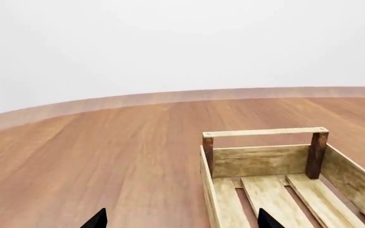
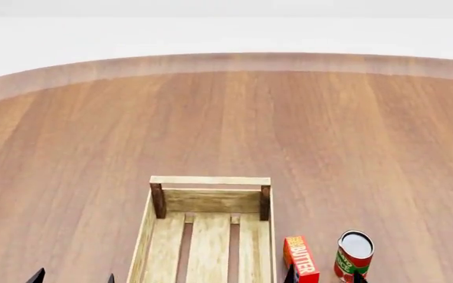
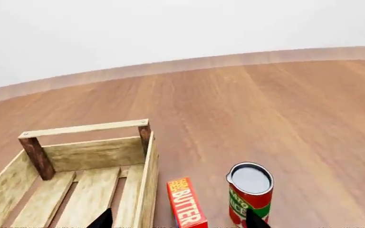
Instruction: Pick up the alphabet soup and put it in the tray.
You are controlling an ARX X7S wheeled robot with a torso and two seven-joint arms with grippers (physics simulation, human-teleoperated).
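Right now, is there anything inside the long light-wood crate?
The light-wood slatted crate shows only its bare slatted floor in the part visible. Its near end is cut off in every view, so anything lying there cannot be seen.

Bare simulated scene: wooden table (image 2: 226, 118), blank white backdrop.

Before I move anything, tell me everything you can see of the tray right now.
The tray is a long rectangular crate of pale wood with low sides, a slatted floor with gaps between the boards, and darker brown corner posts joined by a top rail at the far end. It sits flat on the wooden table, and the part in view holds nothing. Its near end runs out of frame. A butter box lies just beside its right side; whether they touch is unclear.
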